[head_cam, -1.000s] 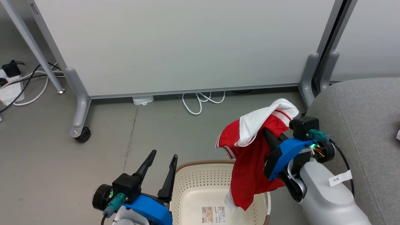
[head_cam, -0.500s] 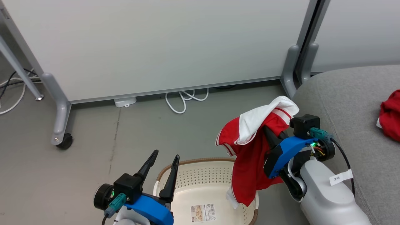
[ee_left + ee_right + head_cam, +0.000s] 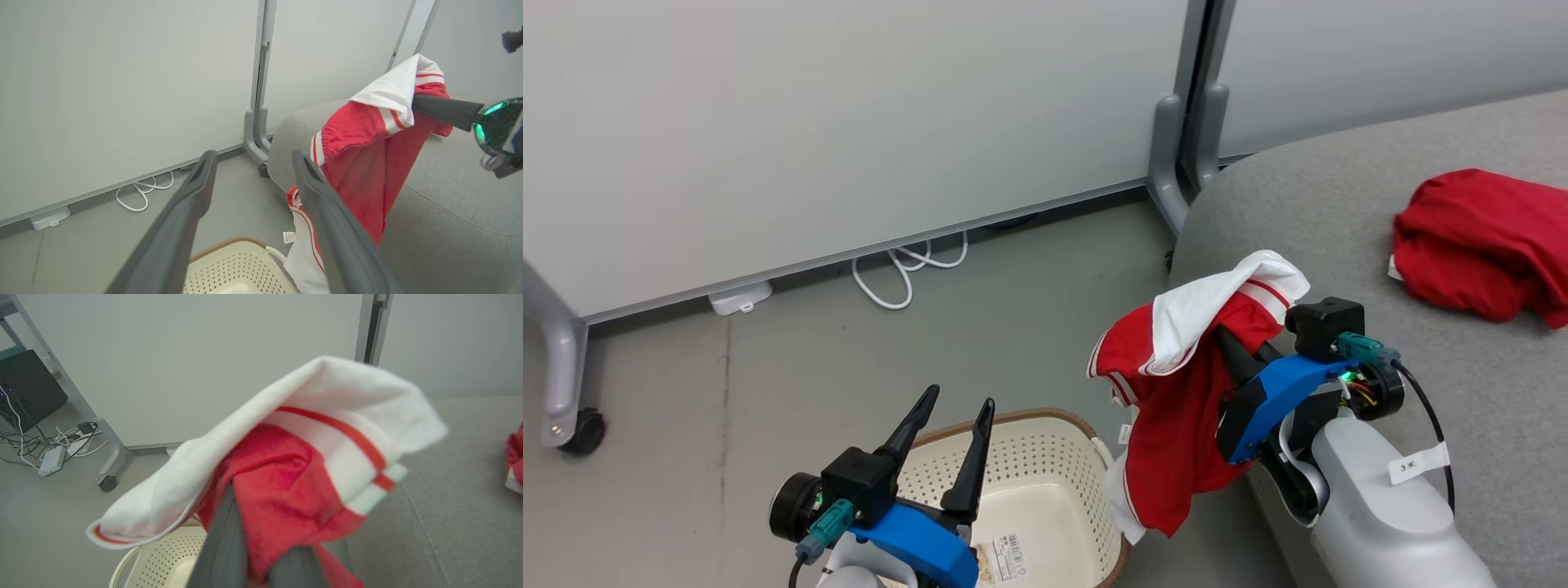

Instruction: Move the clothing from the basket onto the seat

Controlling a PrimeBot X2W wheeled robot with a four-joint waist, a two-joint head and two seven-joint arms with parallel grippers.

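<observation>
Fabric is bunched around your right gripper (image 3: 1230, 353): its two dark fingers are clamped on the red-and-white striped garment (image 3: 1176, 425), and their tips are buried in the cloth. The white panel with its red stripe folds over the top of the fingers, and the red body hangs straight down below them. You hold this garment in the air, in front of the rounded front edge of the seat (image 3: 1339, 204) and just to the right of the basket (image 3: 1031, 415). Its white lower hem dangles beside the basket's right rim; you cannot tell whether it touches.

Your left gripper (image 3: 958, 398) hovers over the near left part of the basket. Its fingers are spread wide apart with nothing between them, pointing up toward the partition panels (image 3: 849, 122).

On the seat, the plain red garment (image 3: 1478, 237) lies in a crumpled heap well to the right of your raised arm. The basket stands on the grey floor (image 3: 809, 367), and a barcode sticker (image 3: 1005, 555) shows on its bottom. A white cable (image 3: 907, 269) loops on the floor at the foot of the panels.
</observation>
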